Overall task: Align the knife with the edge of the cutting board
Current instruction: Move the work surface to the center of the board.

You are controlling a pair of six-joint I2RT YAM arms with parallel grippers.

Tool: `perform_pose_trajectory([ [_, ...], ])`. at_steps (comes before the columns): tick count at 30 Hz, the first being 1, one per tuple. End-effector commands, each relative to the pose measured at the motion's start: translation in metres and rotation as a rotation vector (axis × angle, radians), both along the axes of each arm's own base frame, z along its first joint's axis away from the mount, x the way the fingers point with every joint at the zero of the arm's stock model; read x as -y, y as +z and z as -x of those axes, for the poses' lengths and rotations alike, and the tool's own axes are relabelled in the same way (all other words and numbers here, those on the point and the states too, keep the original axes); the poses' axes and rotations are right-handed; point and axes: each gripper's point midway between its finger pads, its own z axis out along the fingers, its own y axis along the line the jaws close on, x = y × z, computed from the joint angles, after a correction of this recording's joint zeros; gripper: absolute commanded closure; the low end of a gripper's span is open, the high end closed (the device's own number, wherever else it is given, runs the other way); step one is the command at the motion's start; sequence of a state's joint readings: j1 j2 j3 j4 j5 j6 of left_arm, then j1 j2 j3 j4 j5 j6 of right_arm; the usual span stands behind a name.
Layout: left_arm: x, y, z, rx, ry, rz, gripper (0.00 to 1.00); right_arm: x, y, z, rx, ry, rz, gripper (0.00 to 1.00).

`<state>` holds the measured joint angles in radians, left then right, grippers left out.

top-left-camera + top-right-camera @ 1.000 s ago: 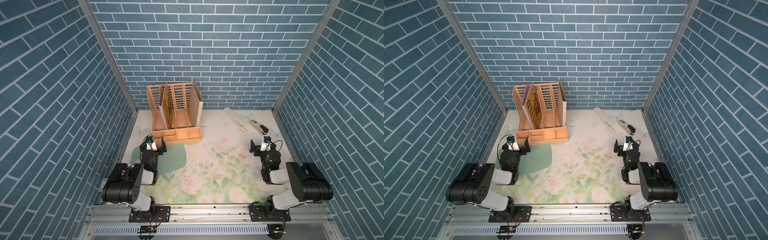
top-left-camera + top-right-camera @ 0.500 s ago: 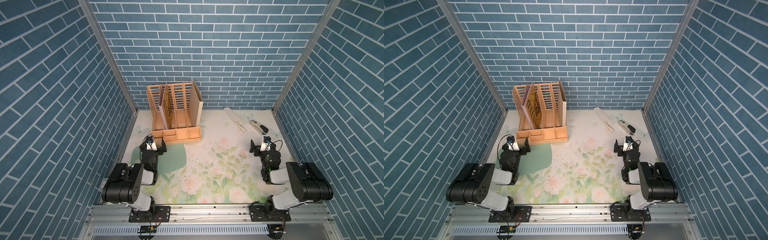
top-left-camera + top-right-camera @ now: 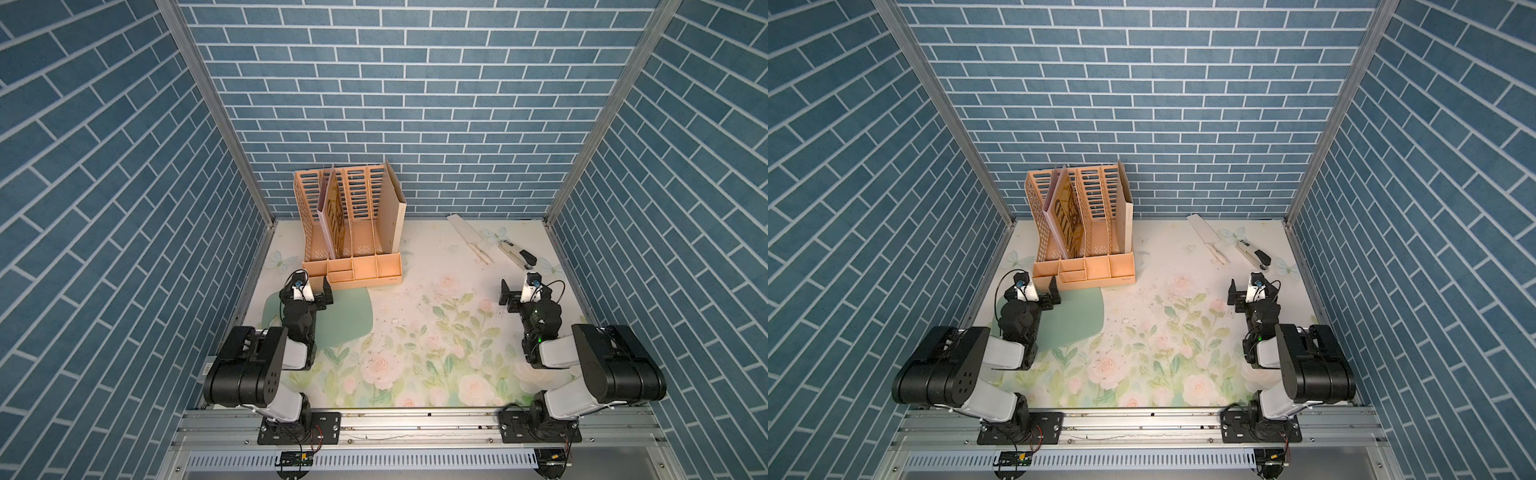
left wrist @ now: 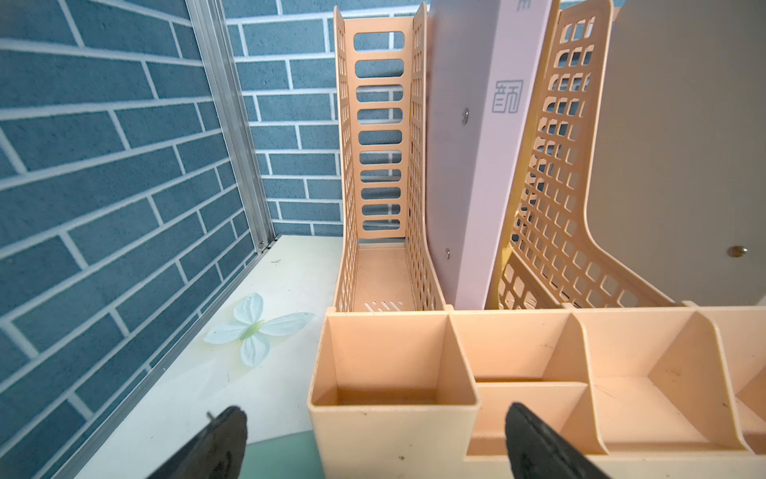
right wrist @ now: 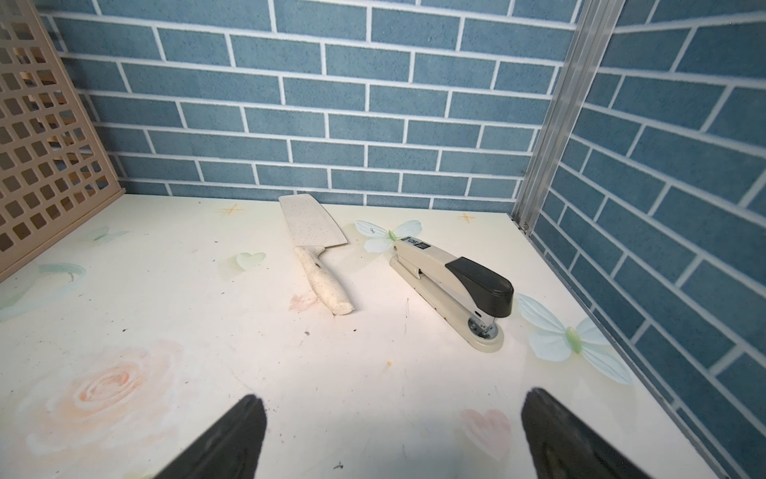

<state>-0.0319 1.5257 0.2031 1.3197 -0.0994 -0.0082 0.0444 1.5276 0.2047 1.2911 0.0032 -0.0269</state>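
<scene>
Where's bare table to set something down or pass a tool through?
Free: the floral mat between the cutting board and the right tool; also the strip between the file organizer and the knife. Crowded: far right corner, knife beside stapler; left side, organizer close to the board, left tool over it.

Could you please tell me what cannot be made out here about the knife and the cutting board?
- Cutting board: in both top views the left arm covers part of it; the left wrist view shows only a sliver, cut off by the picture's edge and the file organizer.
- Knife: its sharp side is too small to tell in both top views.
</scene>
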Motion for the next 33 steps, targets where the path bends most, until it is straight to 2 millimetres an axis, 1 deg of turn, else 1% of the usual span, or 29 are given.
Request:
perform_pose_trajectory([
  [1, -0.004, 0.004, 0.0, 0.001, 0.027, 0.011, 0.01, 0.0, 0.002, -0.003, 0.005, 0.003, 0.017, 0.0],
  [5, -0.021, 0.022, -0.009, -0.07, 0.143, 0.044, 0.0, 0.0, 0.001, -0.003, 0.003, 0.004, 0.017, 0.0],
  [7, -0.034, 0.033, -0.005, -0.063, 0.235, 0.147, 0.01, 0.0, 0.002, -0.003, 0.004, 0.004, 0.017, 0.0],
  [8, -0.035, 0.034, -0.003, -0.077, 0.247, 0.19, 0.0, 0.001, 0.002, -0.003, 0.005, 0.003, 0.017, 0.0],
  [9, -0.032, 0.035, -0.002, -0.09, 0.23, 0.205, 0.01, 0.001, 0.003, -0.003, 0.008, 0.002, 0.017, 0.0],
  [11, -0.029, 0.034, 0.001, -0.123, 0.225, 0.26, 0.0, 0.001, 0.007, -0.004, 0.006, 0.0, 0.017, 0.0],
  [13, -0.032, 0.033, 0.007, -0.152, 0.26, 0.316, 0.0, 0.001, 0.012, -0.004, -0.009, -0.003, 0.018, 0.0],
  [14, -0.034, 0.032, 0.011, -0.172, 0.283, 0.338, 0.0, 0.001, 0.02, -0.006, -0.015, -0.006, 0.016, 0.0],
  [15, -0.038, 0.037, 0.014, -0.169, 0.31, 0.364, 0.0, 0.0, 0.023, -0.008, -0.042, -0.008, 0.007, 0.0],
  [17, -0.044, 0.037, 0.026, -0.212, 0.356, 0.357, 0.0, -0.001, 0.034, -0.009, -0.057, -0.015, -0.053, 0.0],
  [19, -0.058, 0.039, 0.045, -0.192, 0.446, 0.363, 0.0, 0.004, 0.046, 0.001, -0.017, -0.051, -0.124, 0.0],
  [21, -0.076, 0.041, 0.069, -0.139, 0.573, 0.4, 0.0, 0.021, 0.056, 0.02, 0.066, -0.144, -0.209, 0.0],
  [22, -0.086, 0.037, 0.085, -0.114, 0.658, 0.45, 0.0, 0.035, 0.059, 0.032, 0.118, -0.222, -0.283, 0.0],
  [23, -0.088, 0.036, 0.091, -0.099, 0.675, 0.479, 0.01, 0.055, 0.058, 0.045, 0.166, -0.341, -0.413, 0.0],
  [24, -0.083, 0.039, 0.088, -0.102, 0.627, 0.473, 0.0, 0.075, 0.051, 0.058, 0.192, -0.471, -0.538, 0.0],
  [25, -0.076, 0.042, 0.084, -0.12, 0.567, 0.46, 0.01, 0.097, 0.031, 0.074, 0.197, -0.643, -0.717, 0.0],
  [26, -0.069, 0.043, 0.08, -0.151, 0.524, 0.449, 0.0, 0.113, 0.013, 0.09, 0.206, -0.778, -0.858, 0.0],
  [27, -0.066, 0.042, 0.078, -0.177, 0.506, 0.447, 0.0, 0.119, 0.007, 0.097, 0.215, -0.811, -0.915, 0.0],
  [28, -0.064, 0.038, 0.079, -0.218, 0.506, 0.445, 0.0, 0.118, 0.012, 0.096, 0.225, -0.76, -0.926, 0.0],
  [30, -0.062, 0.028, 0.079, -0.31, 0.511, 0.427, 0.0, 0.11, 0.032, 0.088, 0.231, -0.628, -0.894, 0.0],
  [33, -0.053, 0.012, 0.077, -0.439, 0.486, 0.421, 0.0, 0.089, 0.051, 0.063, 0.119, -0.495, -0.794, 0.0],
])
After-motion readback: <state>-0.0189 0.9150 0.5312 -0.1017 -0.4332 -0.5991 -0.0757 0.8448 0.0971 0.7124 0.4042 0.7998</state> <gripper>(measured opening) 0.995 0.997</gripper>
